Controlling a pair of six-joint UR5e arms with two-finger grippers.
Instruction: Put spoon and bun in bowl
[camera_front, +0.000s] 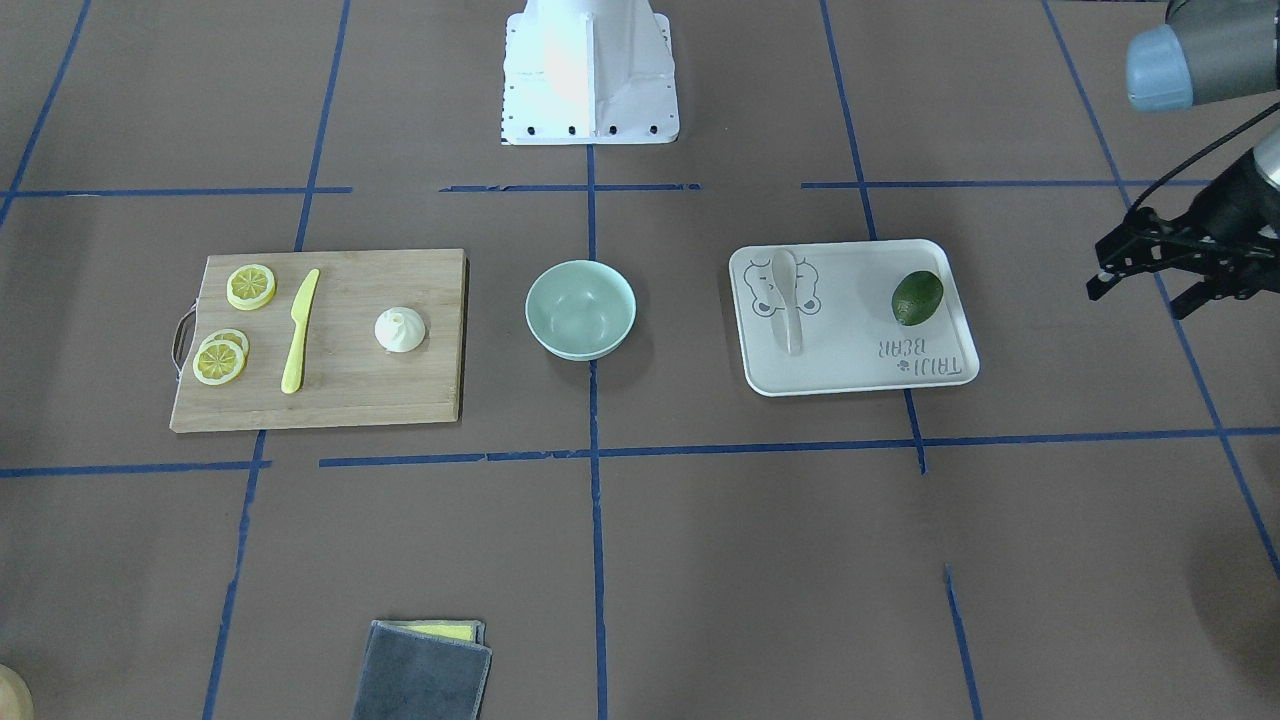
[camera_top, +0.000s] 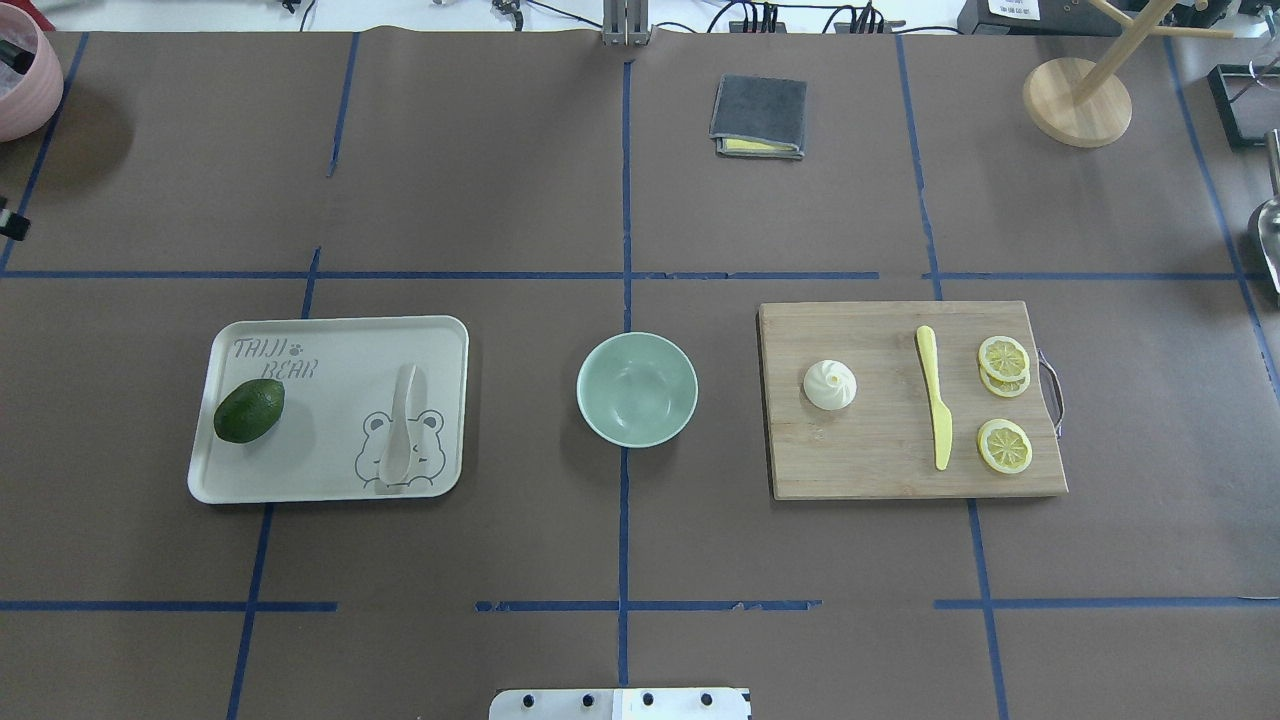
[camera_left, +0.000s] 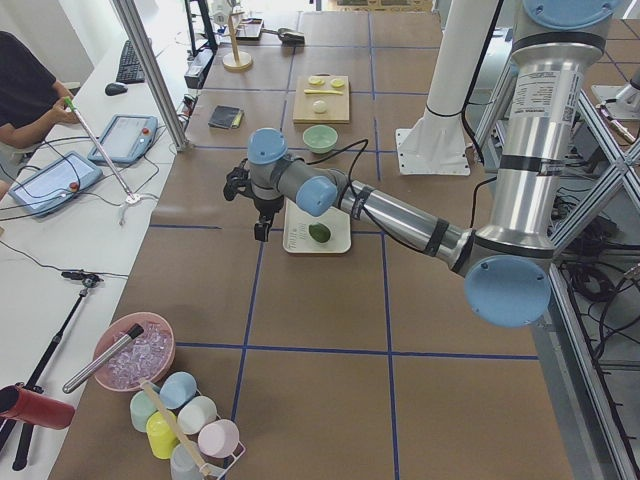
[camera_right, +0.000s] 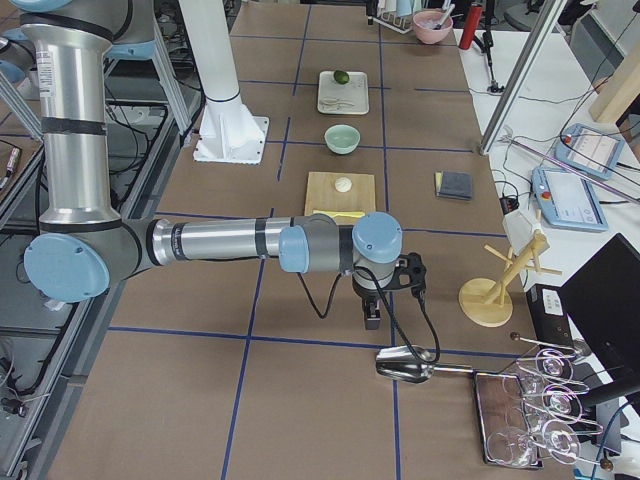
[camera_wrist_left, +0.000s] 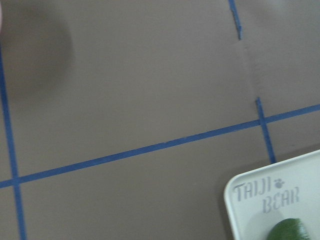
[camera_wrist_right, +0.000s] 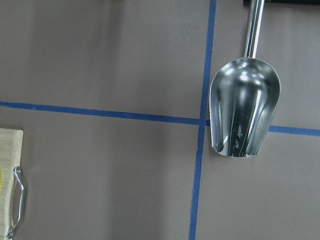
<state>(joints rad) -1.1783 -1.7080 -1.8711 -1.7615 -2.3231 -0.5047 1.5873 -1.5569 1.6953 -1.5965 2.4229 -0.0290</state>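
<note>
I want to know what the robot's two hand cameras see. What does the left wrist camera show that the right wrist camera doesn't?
Only the left wrist view: a corner of the white tray with "TAIJI BEAR" written on it, and a bit of a green fruit.
Only the right wrist view: a shiny metal scoop and the edge of the wooden board with its metal handle.
Both: the brown table with blue tape lines.

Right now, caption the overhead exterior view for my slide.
Empty mint bowl centred between the spoon on the white tray and the bun on the cutting board, neither yet inside.
</note>
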